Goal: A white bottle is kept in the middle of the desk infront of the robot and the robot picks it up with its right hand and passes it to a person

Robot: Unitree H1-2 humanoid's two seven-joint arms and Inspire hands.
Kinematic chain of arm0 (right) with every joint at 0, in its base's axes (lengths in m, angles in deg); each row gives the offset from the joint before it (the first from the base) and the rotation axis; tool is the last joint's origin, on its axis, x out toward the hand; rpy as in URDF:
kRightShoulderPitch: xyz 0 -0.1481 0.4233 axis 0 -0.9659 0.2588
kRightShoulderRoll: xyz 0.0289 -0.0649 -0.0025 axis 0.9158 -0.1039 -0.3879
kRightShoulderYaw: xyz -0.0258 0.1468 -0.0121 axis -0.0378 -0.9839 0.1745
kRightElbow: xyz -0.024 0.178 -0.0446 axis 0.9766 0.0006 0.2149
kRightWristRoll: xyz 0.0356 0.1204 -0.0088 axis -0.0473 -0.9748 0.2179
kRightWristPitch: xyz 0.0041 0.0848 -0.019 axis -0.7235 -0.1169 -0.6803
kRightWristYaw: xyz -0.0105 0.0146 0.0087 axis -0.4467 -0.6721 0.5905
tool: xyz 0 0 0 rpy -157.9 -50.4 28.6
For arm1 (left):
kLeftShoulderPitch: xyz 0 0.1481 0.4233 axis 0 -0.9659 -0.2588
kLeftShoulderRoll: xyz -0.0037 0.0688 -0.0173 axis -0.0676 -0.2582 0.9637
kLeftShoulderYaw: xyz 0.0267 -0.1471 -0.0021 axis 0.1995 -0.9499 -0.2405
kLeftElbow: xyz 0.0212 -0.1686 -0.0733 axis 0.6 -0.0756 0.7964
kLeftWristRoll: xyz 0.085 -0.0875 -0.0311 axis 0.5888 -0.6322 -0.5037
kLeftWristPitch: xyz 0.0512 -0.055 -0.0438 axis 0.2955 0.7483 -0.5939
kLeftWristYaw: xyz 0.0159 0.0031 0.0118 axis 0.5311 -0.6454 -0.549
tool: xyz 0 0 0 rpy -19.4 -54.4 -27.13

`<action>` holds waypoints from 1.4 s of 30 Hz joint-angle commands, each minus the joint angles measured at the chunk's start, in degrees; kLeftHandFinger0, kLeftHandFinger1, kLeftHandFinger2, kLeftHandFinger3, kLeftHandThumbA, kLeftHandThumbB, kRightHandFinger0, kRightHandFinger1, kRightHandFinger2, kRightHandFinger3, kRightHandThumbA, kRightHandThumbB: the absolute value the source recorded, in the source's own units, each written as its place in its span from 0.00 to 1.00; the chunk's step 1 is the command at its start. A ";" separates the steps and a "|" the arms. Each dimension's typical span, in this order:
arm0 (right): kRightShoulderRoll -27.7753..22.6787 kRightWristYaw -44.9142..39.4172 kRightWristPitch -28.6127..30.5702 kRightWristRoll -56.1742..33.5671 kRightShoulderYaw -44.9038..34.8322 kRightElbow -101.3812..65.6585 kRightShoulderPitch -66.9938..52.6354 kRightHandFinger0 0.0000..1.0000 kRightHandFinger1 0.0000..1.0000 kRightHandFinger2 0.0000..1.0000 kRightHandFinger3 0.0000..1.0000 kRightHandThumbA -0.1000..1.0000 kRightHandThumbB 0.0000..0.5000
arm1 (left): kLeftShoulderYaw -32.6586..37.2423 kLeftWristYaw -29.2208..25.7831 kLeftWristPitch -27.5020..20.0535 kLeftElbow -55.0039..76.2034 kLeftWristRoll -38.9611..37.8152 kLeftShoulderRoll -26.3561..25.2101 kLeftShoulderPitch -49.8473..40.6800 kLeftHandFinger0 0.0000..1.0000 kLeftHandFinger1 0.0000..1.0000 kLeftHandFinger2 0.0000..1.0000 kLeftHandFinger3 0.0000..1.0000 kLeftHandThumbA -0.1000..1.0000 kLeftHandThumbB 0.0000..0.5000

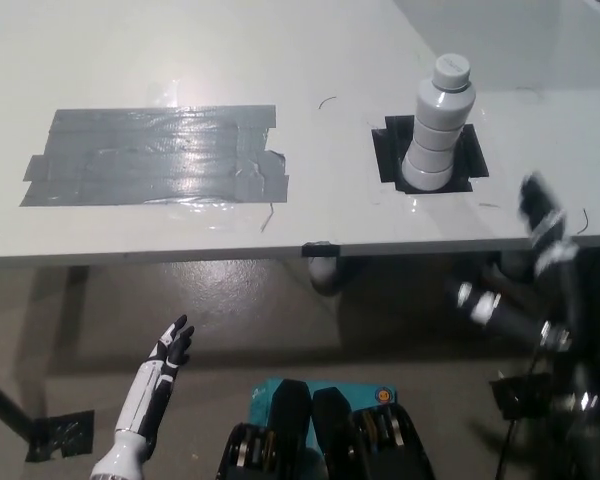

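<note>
Nearest, the white left hand [170, 350] rests low beside the body, below the worktop [180, 60] edge, fingers apart and holding nothing. The black right hand [540, 225] is blurred at the worktop's near edge; whether its fingers are spread or clenched cannot be told. To grasp well, it should probably come in from the side, level with the body's middle, and close evenly so nothing tips. Farther in, the white bottle [440, 125] stands upright on a black square [388, 150], ribbed in stacked rings, capped, untouched. Grey tape [155, 155] lies well apart.
</note>
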 commanded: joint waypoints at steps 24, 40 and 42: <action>-4.22 1.58 -9.77 -2.66 -2.95 44.87 35.55 1.00 1.00 1.00 1.00 1.00 0.92 | -0.98 -0.93 -2.07 2.51 -0.06 -0.26 -0.21 1.00 1.00 1.00 1.00 1.00 0.46; -2.60 0.51 -6.11 -2.69 -1.25 66.63 47.44 1.00 1.00 1.00 1.00 1.00 0.99 | -0.69 -0.69 -2.75 2.77 0.32 -0.63 1.09 1.00 1.00 1.00 1.00 1.00 0.40; -2.84 0.09 -5.21 -2.25 -0.74 70.23 49.34 1.00 1.00 1.00 1.00 1.00 0.97 | -0.57 -0.54 -2.83 2.87 0.39 -0.71 1.27 1.00 1.00 1.00 1.00 1.00 0.41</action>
